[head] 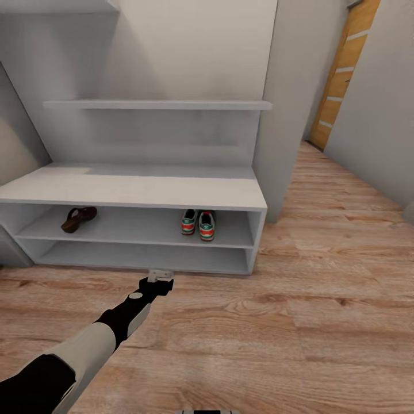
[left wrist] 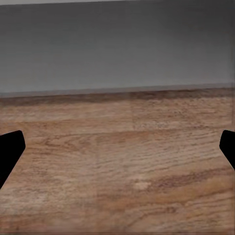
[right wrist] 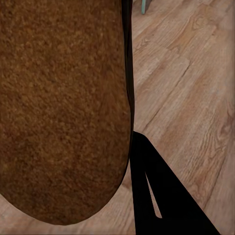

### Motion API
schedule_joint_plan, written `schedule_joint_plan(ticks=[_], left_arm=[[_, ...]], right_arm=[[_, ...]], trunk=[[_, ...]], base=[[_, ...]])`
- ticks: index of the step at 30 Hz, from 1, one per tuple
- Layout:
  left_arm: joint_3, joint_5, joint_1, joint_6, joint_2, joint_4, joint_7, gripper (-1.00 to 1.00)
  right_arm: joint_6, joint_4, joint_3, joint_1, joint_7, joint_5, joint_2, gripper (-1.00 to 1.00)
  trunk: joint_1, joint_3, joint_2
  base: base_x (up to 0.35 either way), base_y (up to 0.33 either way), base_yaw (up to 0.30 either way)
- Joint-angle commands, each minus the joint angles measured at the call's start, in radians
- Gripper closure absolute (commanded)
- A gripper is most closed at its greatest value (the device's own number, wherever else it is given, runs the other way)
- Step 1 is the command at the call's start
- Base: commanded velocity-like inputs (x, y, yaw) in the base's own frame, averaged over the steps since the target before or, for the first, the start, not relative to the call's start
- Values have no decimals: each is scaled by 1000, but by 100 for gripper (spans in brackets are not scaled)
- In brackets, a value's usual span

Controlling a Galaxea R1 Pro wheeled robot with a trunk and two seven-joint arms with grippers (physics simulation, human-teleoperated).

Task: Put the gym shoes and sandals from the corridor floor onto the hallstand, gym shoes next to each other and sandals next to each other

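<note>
Ahead, the hallstand point(head: 138, 192) stands against the wall, its upper open tier holding one sandal point(head: 79, 218) toward its left end and the two gym shoes point(head: 198, 224) side by side toward the right. The left gripper point(head: 160, 278) hangs low over the corridor floor point(head: 322, 310) just before the rack's base, its dark fingertips point(left wrist: 10, 152) spread wide apart with nothing between them. At the right wrist, a second sandal's point(right wrist: 63, 107) tan footbed sits pressed against a dark finger point(right wrist: 161, 196), apparently clamped.

Pale-grey hallstand point(head: 132, 192), dark brown sandal point(head: 79, 218)
</note>
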Motion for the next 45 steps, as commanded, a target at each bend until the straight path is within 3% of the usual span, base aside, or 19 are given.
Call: schedule_joint_plan(ticks=[1,31,35,37,45], left_arm=[[-9,7,-1,-3,1,0,6,-100],[-9,10,-1,1,-6,-3,6,-100],[-8,41,-1,2,-6,-4,6,-100],[-6,92,-1,2,-4,-6,6,-100],[-6,116,-1,2,-5,-7,6,-100]], right_arm=[[4,-1,-1,-1,6,7,0,100],[4,0,-2,-1,5,7,0,100],[4,0,-3,-1,5,7,0,100],[4,0,-2,-1,5,7,0,100],[4,0,-1,-1,5,7,0,100]], trunk=[[0,-1,0],[0,-1,0],[0,-1,0],[0,-1,0],[0,-1,0]], base=[[-21,0,0],[-78,257,0],[0,344,0],[0,348,0],[-10,350,0]])
